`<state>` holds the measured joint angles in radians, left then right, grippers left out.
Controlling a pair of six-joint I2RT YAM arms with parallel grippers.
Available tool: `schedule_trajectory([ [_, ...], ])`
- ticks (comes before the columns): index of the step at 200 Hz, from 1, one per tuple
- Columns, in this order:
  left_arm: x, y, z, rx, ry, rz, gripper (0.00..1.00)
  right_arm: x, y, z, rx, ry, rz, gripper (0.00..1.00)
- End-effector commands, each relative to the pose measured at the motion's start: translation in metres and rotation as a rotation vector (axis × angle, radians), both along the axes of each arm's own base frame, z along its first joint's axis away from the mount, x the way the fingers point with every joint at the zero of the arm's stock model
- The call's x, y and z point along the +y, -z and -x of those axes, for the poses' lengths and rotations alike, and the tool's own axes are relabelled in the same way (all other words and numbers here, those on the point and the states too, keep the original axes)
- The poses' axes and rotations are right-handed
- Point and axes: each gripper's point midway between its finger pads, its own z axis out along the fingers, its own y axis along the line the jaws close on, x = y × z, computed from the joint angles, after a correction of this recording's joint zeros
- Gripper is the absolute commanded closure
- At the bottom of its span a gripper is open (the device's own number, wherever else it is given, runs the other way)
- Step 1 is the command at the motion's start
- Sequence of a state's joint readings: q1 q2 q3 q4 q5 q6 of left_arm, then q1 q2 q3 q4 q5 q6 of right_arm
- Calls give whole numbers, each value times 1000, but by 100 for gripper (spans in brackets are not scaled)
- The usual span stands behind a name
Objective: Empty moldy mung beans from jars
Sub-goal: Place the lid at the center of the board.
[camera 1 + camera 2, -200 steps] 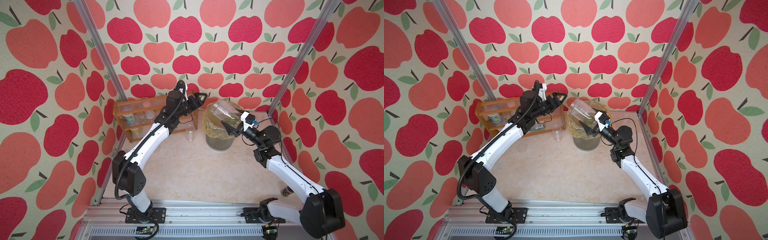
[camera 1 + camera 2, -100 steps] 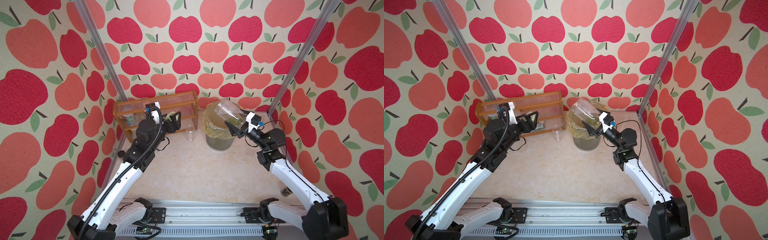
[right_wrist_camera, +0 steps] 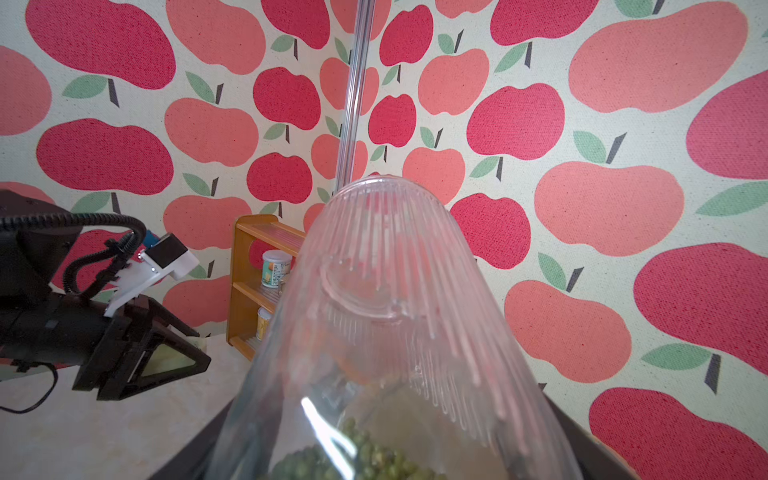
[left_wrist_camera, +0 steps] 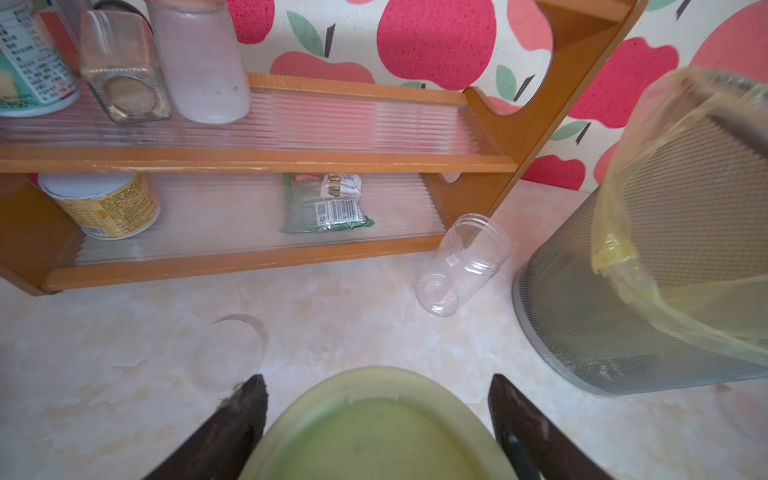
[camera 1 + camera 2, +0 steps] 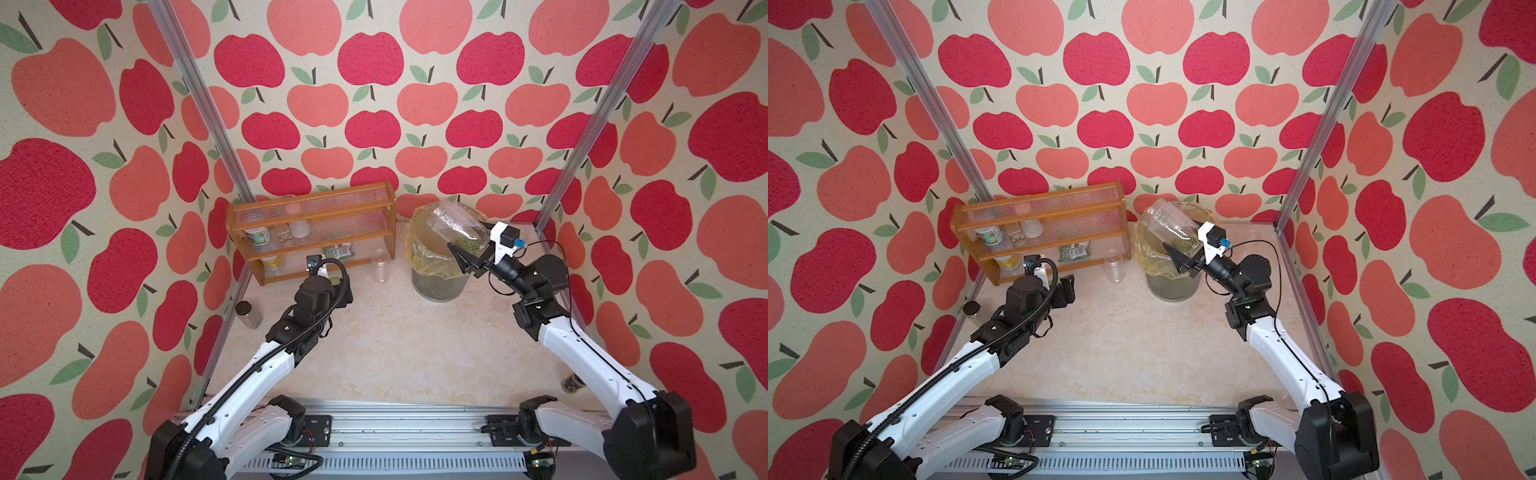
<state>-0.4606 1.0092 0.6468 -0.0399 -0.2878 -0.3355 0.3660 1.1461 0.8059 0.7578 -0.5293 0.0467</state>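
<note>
Right claw (image 5: 471,253) pinches one ribbed jar (image 5: 453,222) of mung beans (image 5: 467,242); one empty jar (image 5: 380,266) stands; left claw (image 4: 376,382) clamps one green lid (image 4: 374,432).

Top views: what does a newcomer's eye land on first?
Past the loud apple-print walls, the right gripper holds a ribbed clear jar tilted above the yellow-lined mesh bin at the back right, with mung beans piled at its lower end. The left gripper holds a pale green lid low over the table, in front of the wooden rack.
</note>
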Motion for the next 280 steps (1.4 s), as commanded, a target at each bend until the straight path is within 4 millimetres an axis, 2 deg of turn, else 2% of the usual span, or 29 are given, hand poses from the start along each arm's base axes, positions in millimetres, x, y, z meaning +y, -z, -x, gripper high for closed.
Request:
schedule_trajectory([
  [1,9,17,-4,-10,-34,-78,16,-5,-31,9,-56,-2,-36,59],
  [21,9,25,-10,-10,-34,-101,15,-5,-27,6,-41,6,-27,59],
  [32,9,39,-15,32,-38,-132,14,-5,-26,5,-36,8,-28,59],
  [54,14,47,-22,63,-67,-148,10,-5,-22,4,-22,11,-26,59],
  [101,15,47,-31,57,-82,-117,8,-5,-18,1,-10,21,-14,59],
  [118,15,40,-31,52,-89,-103,4,-6,-18,0,-9,26,-13,59],
  [136,17,21,-28,27,-97,-78,0,-5,-17,-1,-7,27,-13,59],
  [153,14,-10,-22,-13,-81,-19,0,-5,-17,-3,-1,29,-17,59],
  [158,12,-28,-19,-45,-66,14,0,-6,-17,-3,-1,32,-18,59],
  [181,-4,-79,-10,-107,8,160,0,-8,-16,-7,-2,51,-28,59],
  [200,-29,-117,-6,-137,103,325,0,-9,-15,-10,-3,66,-30,59],
  [225,-69,-156,-5,-181,243,497,0,-13,-21,-8,-39,79,-59,59],
  [252,-104,-188,-5,-213,360,691,0,-15,-30,-4,-67,81,-83,59],
  [256,-112,-182,-11,-194,369,699,0,-15,-31,-3,-71,81,-86,59],
  [280,-141,-200,-16,-225,447,744,0,-14,-32,-2,-82,68,-91,59],
])
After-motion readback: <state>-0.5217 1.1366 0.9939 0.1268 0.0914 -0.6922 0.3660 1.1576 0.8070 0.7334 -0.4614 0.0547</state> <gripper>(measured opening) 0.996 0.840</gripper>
